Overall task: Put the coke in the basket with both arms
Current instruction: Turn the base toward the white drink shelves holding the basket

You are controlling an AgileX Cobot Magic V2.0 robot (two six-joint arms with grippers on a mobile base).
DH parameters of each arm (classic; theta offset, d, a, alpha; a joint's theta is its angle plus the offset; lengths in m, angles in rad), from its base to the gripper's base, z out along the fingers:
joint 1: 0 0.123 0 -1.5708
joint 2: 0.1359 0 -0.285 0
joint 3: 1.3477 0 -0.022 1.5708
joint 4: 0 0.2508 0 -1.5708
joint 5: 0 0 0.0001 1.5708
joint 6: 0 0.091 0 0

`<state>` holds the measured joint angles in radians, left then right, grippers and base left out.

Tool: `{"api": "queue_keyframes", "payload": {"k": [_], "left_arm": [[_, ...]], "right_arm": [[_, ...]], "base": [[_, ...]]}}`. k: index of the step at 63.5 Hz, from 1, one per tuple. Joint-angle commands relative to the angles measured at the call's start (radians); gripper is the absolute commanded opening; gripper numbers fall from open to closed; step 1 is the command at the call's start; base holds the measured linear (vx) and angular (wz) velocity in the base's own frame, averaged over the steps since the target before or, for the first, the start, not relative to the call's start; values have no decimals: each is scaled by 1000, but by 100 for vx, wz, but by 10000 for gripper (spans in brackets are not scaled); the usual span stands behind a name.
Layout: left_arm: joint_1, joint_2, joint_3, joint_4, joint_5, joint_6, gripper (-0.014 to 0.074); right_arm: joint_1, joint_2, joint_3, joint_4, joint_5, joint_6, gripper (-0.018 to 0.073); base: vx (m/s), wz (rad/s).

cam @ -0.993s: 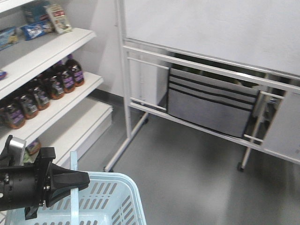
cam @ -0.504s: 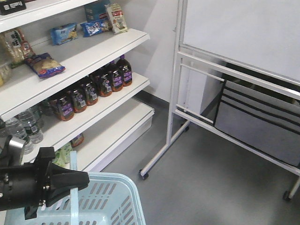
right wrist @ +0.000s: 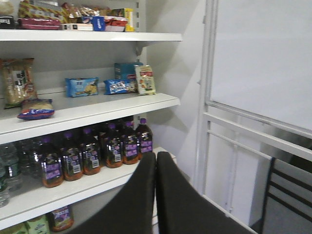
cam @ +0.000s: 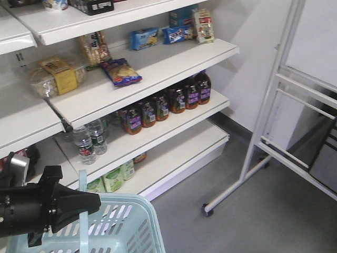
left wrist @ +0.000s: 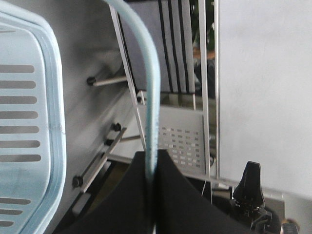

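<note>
The left gripper (left wrist: 153, 163) is clenched on the basket's handle (left wrist: 146, 73), with the basket (cam: 138, 226) beneath it. The right gripper (right wrist: 156, 163) is pinched together on nothing (so it is the free one). No coke is identifiable: the only dark bottles in clear view on the shelves (cam: 168, 63) ahead are purple-labelled, so its direction and long axis cannot be told.

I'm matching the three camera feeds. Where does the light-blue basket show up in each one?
Front view: basket at the bottom left, its handle raised at the left end effector.
Left wrist: basket along the left edge, handle arcing down into the shut end effector.
Right wrist: not in it.
Shared landmark: the white metal frame, toward the right in all three.
</note>
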<state>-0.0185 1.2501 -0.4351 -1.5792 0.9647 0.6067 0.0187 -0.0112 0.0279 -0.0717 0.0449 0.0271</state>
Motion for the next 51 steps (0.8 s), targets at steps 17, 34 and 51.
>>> {"api": "queue_keyframes", "payload": {"k": [17, 34, 51], "left_arm": [[-1, -23, -21, -74, 57, 4, -6], [-1, -23, -21, -74, 56, 4, -6], [-1, -23, -21, -74, 56, 4, -6]], "right_arm": [[-5, -13, 8, -3, -73, -4, -10], [-5, -13, 8, -3, -73, -4, -10], [-5, -13, 8, -3, -72, -4, -10]], "base": [[13, 52], [12, 47], [10, 41]]}}
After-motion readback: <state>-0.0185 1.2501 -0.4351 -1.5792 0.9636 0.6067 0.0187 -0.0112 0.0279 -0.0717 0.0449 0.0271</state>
